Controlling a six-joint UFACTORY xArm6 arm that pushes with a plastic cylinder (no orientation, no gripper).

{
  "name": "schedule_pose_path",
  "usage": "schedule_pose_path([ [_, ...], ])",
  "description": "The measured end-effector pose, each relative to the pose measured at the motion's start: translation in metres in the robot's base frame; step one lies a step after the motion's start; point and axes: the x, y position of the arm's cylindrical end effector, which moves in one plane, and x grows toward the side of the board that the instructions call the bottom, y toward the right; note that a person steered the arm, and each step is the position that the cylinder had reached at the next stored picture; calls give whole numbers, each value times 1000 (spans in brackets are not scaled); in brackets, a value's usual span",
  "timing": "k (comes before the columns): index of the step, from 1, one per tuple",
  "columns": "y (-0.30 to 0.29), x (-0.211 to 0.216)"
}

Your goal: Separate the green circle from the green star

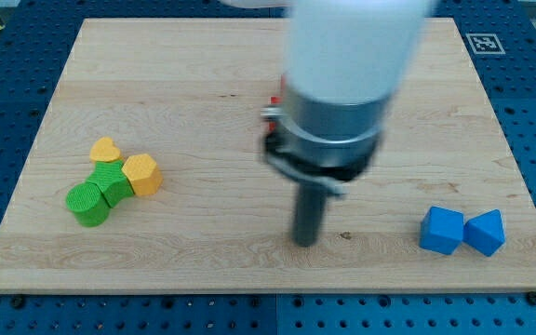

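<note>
**Greens still stuck together, tip nowhere near them yet**

Starting at the view's bottom: my tip (306,242) is sitting on the bench (212,74) near the bottom edge, a bit right of centre. There's no hand on this rig at all, just the rod, so nothing to report as open or closed. The tip is touching no block.

Over at the view's right, about level with the tip, two blue blocks are sitting side by side and touching: a blue cube (442,230) and another blue block (485,232) whose shape I can't quite make out.

On the view's left, well apart from the tip, the cluster is sitting a little further up. The green circle (87,204) is lying at the lower left of it, pressed right against the green star (113,180). A yellow hexagon (142,174) is touching the star on its right, and a yellow heart (106,150) is sitting just above, at the top of the bunch.

Progress-wise, I'm judging this as not started: the circle and star are plainly in contact. What's left is basically everything: getting the tip across to the left, then pushing the circle off, probably down and left so the yellows aren't dragged along.
</note>
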Motion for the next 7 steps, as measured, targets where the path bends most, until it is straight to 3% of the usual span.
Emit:
schedule_pose_path([
  [3, -274, 4],
  [4, -275, -3],
  [5, -274, -49],
  [7, -254, -45],
])
